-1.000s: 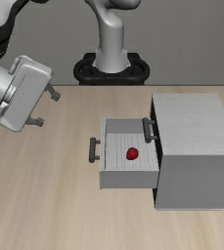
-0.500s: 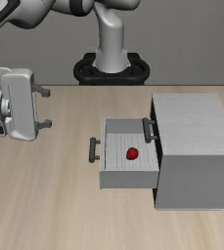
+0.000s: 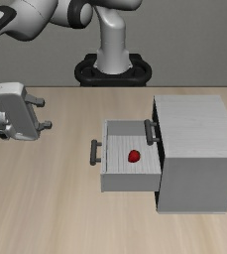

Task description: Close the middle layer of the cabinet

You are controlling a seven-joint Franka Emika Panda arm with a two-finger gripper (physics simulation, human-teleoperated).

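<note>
Table [image 3: 46,198] of pale wood carries everything you have in front of you. The grey cabinet [image 3: 194,129] sits on it toward the exterior view's right, with its front turned toward the exterior view's left. The robot's base [image 3: 115,71] stands at the far side of the table, and the arm [image 3: 46,15] reaches from it across the far left corner of the view and down to the claw. The drawer [image 3: 130,182] you are meant to close is pulled well out of the cabinet front toward the exterior view's left, so you look down into its open tray. The gripper [image 3: 46,112] hangs over the table at the exterior view's left, well apart from the drawer, pointing toward the exterior view's right. Its two fingers [image 3: 41,99] are spread wide with nothing between them, so it has hold of nothing. The drawer's handle [image 3: 96,150], a dark bar on its outer face, is the part nearest the claw, with bare table between the two. A second handle [image 3: 152,130] sits on the cabinet front just above the open drawer, on a layer that is pushed in. A small red object [image 3: 134,156] lies on the drawer floor near its middle.
</note>
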